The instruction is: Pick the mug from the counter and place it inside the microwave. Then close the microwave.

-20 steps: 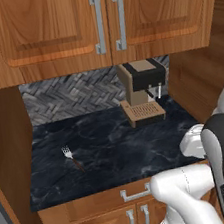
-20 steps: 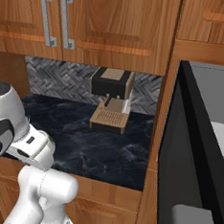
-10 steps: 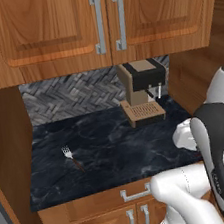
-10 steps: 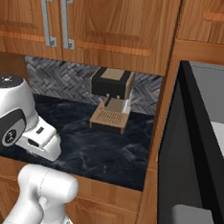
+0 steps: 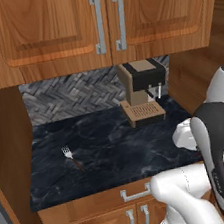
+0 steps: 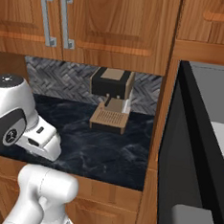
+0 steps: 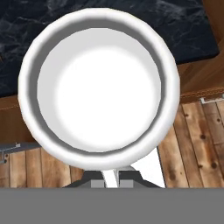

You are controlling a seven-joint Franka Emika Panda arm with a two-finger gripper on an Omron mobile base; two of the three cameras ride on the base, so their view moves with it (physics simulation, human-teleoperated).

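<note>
Hand view: my claw (image 7: pixel 111 181) pinches the white mug (image 7: pixel 99 85) by its handle, mouth facing me, held in the air over the counter (image 7: pixel 131 17) edge and wooden floor (image 7: pixel 197 144). Right base view: microwave (image 6: pixel 196 155) stands open.

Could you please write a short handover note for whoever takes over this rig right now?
Gripper: shut on the mug, gripping it at the handle side.
Mug: lifted off the counter, seen from above over the counter's front edge and the wood floor.
Microwave: door open, to the right of the counter.
Done: the pick-up.
Left: carry the mug to the microwave, set it inside, close the door.
</note>
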